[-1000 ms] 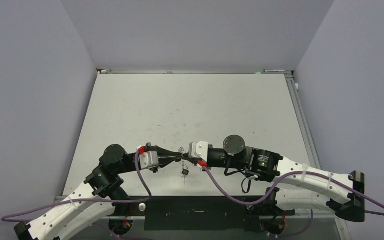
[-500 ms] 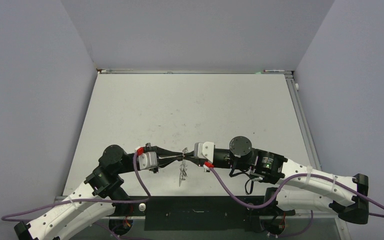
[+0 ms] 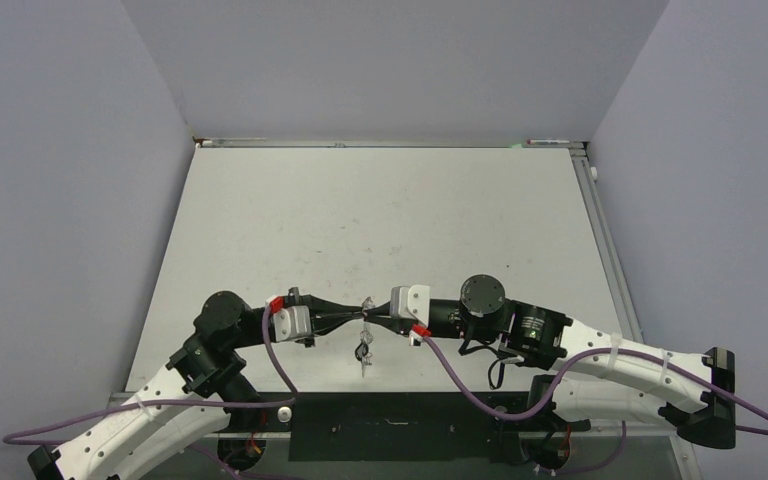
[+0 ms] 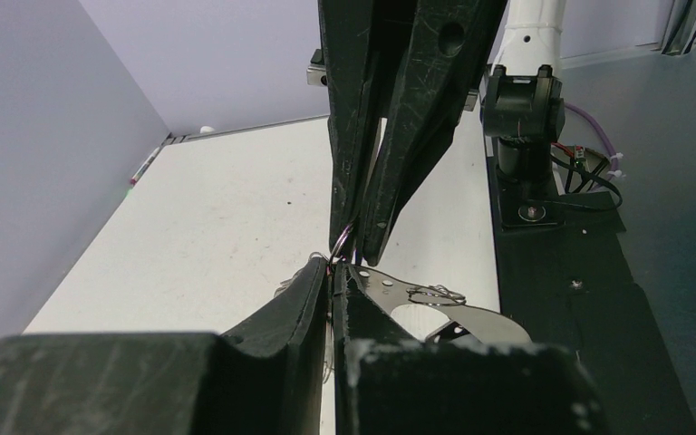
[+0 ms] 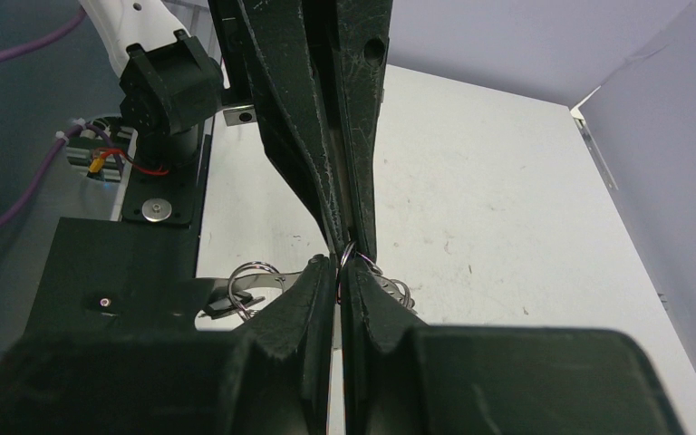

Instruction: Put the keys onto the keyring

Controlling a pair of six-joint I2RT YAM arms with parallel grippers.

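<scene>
keyring [image 4: 471, 321] is off the table [image 3: 380, 220], hanging at 6 o'clock from the pinch point, which is near the table's 6 o'clock edge. Dark blob in the bunch looks like the keys [image 3: 361, 351], too small to tell if any are threaded. left gripper [image 3: 358, 318] and right gripper [image 3: 372, 318] meet tip to tip, both clamped on thin wire at the top of the keyring. A small wire loop [image 4: 435, 294] sits on the rim just past the tips. My take: hold one arm as a fixed anchor and move only the other, in tiny moves. Don't pull apart or twist, the wire will slip or bend. Steer off the wrist views, since the top view hides the contact. No brands, labels or legible writing.
</scene>
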